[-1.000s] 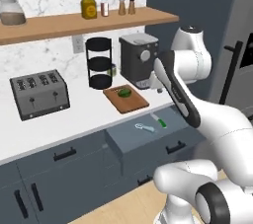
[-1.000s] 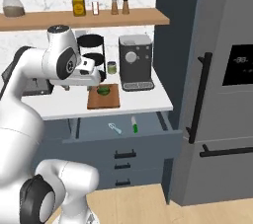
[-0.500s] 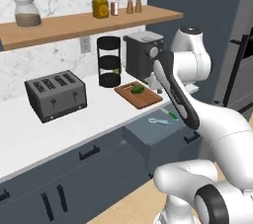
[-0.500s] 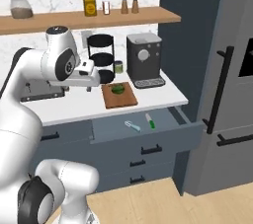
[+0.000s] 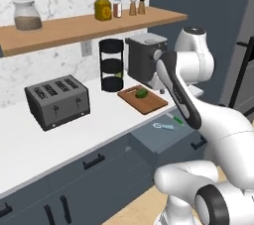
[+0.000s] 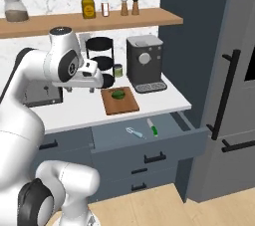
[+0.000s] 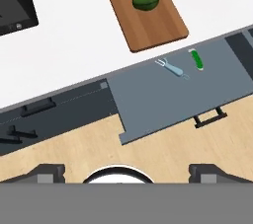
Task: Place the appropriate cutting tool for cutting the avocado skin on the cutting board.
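Small slim knife with bright green handle and short pale blade: lying flat in the open grey drawer below the white counter, just beside a light-blue, silvery utensil, the two apart. Same knife seen from the hand camera, right of the utensil. Flat rectangular brown wooden cutting board resting on the counter above the drawer, in front of the grey coffee machine, bearing the small dark green oval avocado near its back edge. Gripper held high over the floor in front of the counter, left of the board, holding nothing; jaw opening cannot be told. Against the earlier frames, whole scene shifted in both base views, so cameras moved; knife, utensil, avocado and board unchanged in place.
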Motion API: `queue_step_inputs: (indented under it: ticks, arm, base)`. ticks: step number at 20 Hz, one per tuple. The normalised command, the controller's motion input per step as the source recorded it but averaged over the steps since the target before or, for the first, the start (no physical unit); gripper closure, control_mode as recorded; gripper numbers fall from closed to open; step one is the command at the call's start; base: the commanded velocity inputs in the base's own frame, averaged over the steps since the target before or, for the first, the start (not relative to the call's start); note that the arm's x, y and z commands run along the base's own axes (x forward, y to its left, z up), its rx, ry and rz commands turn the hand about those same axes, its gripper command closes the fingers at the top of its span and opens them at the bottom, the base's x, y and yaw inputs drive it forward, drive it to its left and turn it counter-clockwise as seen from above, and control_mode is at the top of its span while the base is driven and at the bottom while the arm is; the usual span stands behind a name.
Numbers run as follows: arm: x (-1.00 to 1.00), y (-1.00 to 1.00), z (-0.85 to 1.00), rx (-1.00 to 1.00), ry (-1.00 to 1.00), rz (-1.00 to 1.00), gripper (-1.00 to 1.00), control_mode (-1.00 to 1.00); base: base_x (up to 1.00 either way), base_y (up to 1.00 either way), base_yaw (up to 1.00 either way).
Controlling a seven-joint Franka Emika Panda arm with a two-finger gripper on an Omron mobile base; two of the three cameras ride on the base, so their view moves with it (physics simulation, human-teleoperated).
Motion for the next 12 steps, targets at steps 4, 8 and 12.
queue_step_inputs:
  ticks: [4,8,12]
  arm:
    - [0.00,0.00,0.00,0.00,0.00,0.00,-1.00,1.00]
    - [0.00,0.00,0.00,0.00,0.00,0.00,-1.00,1.00]
    - [0.00,0.00,0.00,0.00,0.00,0.00,-1.00,1.00]
  base:
    - [0.38,0.00,-0.02]
    - [0.45,0.00,-0.02]
    - [0.33,0.00,0.00]
